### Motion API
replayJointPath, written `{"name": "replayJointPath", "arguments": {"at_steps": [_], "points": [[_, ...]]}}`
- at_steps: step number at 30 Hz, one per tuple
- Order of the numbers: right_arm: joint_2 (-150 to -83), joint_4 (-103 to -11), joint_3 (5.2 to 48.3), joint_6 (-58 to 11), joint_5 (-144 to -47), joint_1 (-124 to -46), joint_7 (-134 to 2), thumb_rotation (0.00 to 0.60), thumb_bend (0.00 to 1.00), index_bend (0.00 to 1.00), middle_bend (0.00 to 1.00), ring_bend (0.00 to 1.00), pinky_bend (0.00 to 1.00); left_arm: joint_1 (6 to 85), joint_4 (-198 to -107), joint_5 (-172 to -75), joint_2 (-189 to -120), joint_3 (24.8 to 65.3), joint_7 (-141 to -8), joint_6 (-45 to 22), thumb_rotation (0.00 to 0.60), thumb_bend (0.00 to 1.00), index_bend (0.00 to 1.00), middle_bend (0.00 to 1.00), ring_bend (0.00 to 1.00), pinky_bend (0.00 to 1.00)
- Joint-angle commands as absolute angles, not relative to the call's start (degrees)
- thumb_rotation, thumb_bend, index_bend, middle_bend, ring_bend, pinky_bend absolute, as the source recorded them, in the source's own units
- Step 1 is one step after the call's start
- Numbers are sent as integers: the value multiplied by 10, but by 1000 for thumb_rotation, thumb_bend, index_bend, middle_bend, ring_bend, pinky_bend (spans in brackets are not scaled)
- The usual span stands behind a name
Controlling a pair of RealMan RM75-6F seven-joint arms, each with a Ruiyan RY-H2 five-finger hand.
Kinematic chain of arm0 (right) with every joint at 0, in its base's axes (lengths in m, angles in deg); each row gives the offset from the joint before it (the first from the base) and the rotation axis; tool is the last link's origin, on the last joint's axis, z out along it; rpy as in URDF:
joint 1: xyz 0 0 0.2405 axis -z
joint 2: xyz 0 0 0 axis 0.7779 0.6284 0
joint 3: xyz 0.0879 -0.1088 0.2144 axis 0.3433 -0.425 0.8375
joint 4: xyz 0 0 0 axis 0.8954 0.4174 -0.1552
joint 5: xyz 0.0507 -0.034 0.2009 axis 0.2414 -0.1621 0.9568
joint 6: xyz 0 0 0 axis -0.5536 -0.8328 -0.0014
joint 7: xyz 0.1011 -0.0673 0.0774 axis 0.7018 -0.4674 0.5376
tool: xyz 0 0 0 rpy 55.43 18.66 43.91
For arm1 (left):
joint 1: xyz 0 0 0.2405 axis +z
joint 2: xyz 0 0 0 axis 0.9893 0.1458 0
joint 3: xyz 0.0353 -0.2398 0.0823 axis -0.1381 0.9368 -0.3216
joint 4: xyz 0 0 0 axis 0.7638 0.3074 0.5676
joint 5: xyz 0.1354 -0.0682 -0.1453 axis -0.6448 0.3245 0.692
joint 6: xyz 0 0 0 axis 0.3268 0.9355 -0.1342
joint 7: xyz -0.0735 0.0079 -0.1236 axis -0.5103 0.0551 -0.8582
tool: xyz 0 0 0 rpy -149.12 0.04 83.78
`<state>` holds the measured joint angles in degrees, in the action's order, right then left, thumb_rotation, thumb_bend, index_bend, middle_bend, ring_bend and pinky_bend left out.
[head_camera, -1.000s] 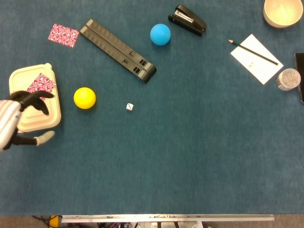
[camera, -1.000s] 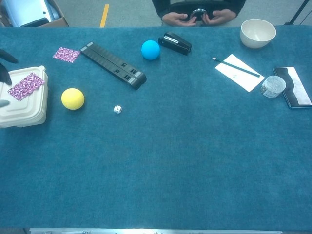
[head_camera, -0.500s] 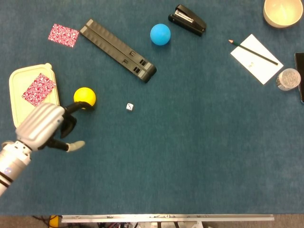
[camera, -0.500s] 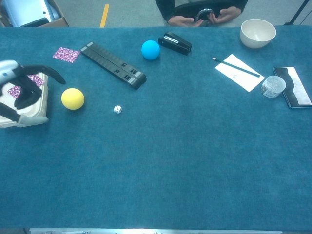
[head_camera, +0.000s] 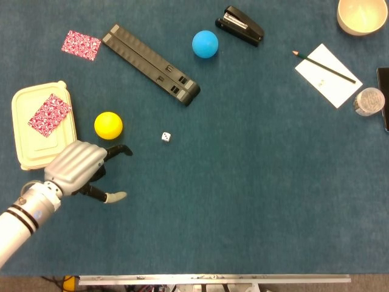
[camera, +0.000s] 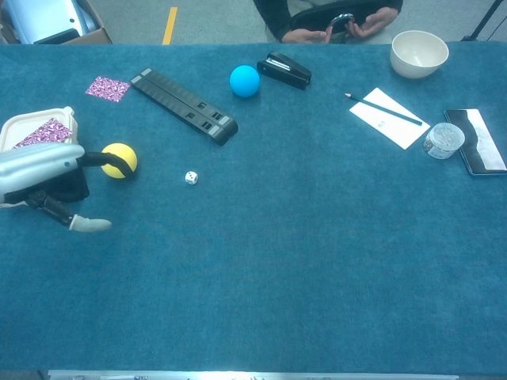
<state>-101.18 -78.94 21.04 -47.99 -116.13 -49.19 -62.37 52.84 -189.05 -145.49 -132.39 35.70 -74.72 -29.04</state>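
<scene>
Fingers spread and gripping nothing, the left robot hand (head_camera: 79, 167) hovers over the blue table (head_camera: 243, 194) just below the round yellow ball (head_camera: 108, 125), which sits beside the cream lidded plastic container (head_camera: 27, 143) near a small white die (head_camera: 166, 137)

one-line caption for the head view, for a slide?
Left robot hand, open, beside a round yellow ball and a cream lidded plastic box on blue cloth.
</scene>
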Motion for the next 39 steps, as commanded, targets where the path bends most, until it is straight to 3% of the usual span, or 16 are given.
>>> {"name": "replayJointPath", "arguments": {"at_steps": [1,11,23,39], "points": [[-1012,-788,211,-479,-1161,-492,-623,600,289,254,211,57,63,504,-1891,-1393,-1340,361,-712,-328,364,176,186,1000,963,1000],[-1011,-784,212,-477,-1155,-493,-622,600,288,254,211,57,63,448,-1864,-1288,-1383,368,-656,-378,331,175,82,1000,978,1000],[-1013,-779,214,-469,-1149,-496,-617,600,289,254,211,57,63,393,-1839,-1190,-1434,365,-600,-379,250,176,43,1000,983,1000],[-1010,-770,214,-473,-1145,-490,-602,600,289,253,211,57,63,325,-1810,-1105,-1490,365,-554,-373,235,176,41,1000,984,1000]]}}
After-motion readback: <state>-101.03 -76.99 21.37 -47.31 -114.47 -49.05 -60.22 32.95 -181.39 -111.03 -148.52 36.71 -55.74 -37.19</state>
